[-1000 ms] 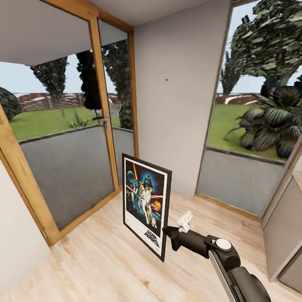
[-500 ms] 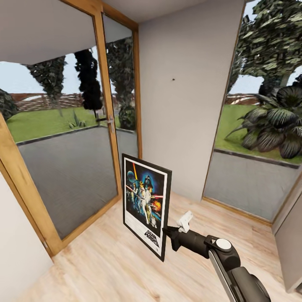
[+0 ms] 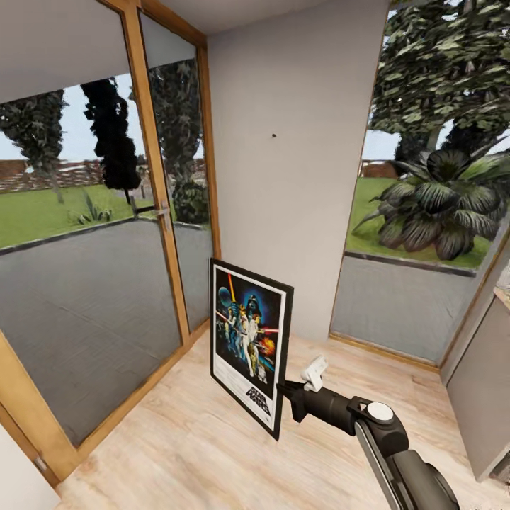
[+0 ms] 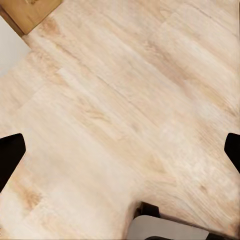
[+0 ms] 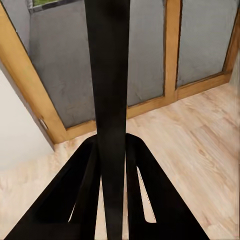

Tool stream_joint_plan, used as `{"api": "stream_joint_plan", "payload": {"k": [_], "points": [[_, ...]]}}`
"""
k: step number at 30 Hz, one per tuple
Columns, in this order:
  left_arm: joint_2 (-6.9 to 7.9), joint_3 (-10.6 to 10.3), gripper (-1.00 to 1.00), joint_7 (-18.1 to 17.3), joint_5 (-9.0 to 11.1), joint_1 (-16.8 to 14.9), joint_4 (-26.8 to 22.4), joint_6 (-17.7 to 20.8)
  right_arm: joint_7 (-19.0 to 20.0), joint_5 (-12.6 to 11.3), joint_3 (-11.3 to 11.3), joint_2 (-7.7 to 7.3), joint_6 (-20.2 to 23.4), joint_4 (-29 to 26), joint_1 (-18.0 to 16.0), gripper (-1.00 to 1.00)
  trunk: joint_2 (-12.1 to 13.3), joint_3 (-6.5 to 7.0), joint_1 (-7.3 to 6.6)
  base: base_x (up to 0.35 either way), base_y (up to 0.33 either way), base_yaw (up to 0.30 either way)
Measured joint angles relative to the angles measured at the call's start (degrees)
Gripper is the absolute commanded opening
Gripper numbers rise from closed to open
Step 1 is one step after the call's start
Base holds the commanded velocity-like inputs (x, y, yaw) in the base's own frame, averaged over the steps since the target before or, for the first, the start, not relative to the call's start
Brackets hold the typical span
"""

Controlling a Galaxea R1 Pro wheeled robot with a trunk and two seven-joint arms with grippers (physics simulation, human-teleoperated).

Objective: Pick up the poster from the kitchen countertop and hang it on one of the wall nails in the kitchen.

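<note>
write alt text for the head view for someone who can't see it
The robot's right tool holds a black-framed portrait Star Wars poster upright by its edge above a pale wooden floor. Ahead stands a plain pale grey wall with a tiny dark nail, between a wood-framed glass door and a garden window.

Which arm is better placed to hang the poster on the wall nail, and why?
The right. Its gripper already clamps the poster upright, facing the wall with the nail. The left gripper hangs open over bare floor.
</note>
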Motion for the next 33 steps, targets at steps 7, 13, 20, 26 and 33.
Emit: {"api": "stream_joint_plan", "payload": {"k": [7, 13, 20, 26, 33], "points": [[0.00, 0.00, 1.00, 0.00, -0.01, 0.00, -0.01, 0.00, 0.00, -0.01, -0.15, 0.00, 0.00, 0.01, -0.01, -1.00, 0.00, 0.06, 0.00, 0.244, 0.280, -0.050], [0.00, 0.00, 1.00, 0.00, 0.00, 0.00, -0.01, 0.00, 0.05, -0.02, -0.16, 0.00, -0.07, 0.01, -0.01, -1.00, 0.00, 0.07, 0.00, 0.243, 0.280, -0.004], [0.00, 0.00, 1.00, 0.00, -0.01, 0.00, -0.01, 0.00, 0.04, -0.03, -0.17, 0.00, -0.01, 0.01, -0.01, -1.00, -0.01, 0.09, 0.00, 0.243, 0.280, -0.049], [0.00, 0.00, 1.00, 0.00, -0.01, -0.01, 0.00, 0.00, 0.03, -0.03, -0.17, 0.00, 0.00, -0.01, -0.01, -1.00, -0.02, 0.26, 0.00, 0.244, 0.280, -0.244], [0.00, 0.00, 1.00, 0.00, -0.03, -0.02, -0.01, 0.00, 0.07, -0.02, -0.80, 0.00, 0.00, -0.01, -0.01, -1.00, -0.04, 0.51, 0.01, 0.244, 0.280, -0.284]]}}
